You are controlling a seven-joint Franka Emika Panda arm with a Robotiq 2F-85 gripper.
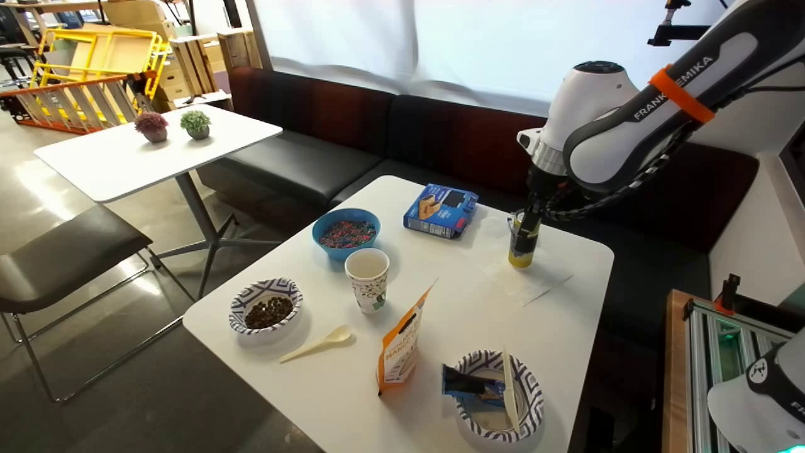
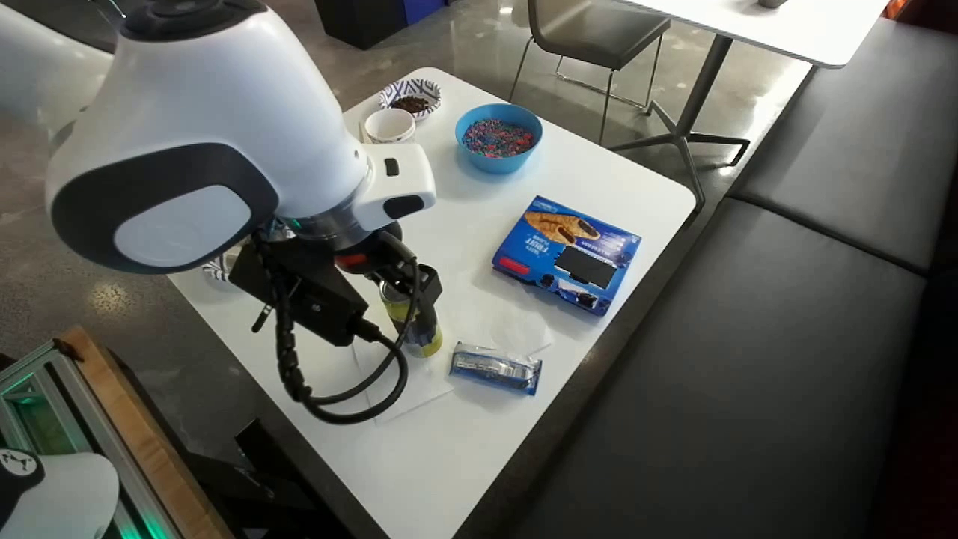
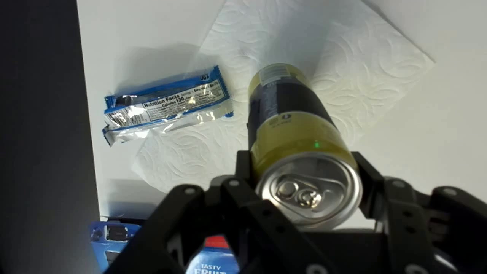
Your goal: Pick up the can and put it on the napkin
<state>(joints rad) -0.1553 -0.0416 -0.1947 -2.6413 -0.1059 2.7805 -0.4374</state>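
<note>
The can (image 3: 293,114) is slim, with a dark band, yellow-green ends and a silver lid. It also shows in both exterior views (image 1: 520,257) (image 2: 425,344). My gripper (image 3: 304,163) has a finger against each side of the can near its lid, and it is shut on it. The gripper (image 1: 527,231) is seen from outside too, pointing down. The white, embossed napkin (image 3: 365,76) lies below and around the can's base, also in both exterior views (image 1: 534,286) (image 2: 408,393). I cannot tell whether the can's bottom touches the napkin.
A blue snack packet (image 3: 163,104) lies beside the can, partly on the paper. A blue box (image 1: 440,211), a blue bowl (image 1: 346,234), a white paper cup (image 1: 368,280), an orange pouch (image 1: 402,346) and patterned bowls (image 1: 265,305) (image 1: 528,396) stand on the table.
</note>
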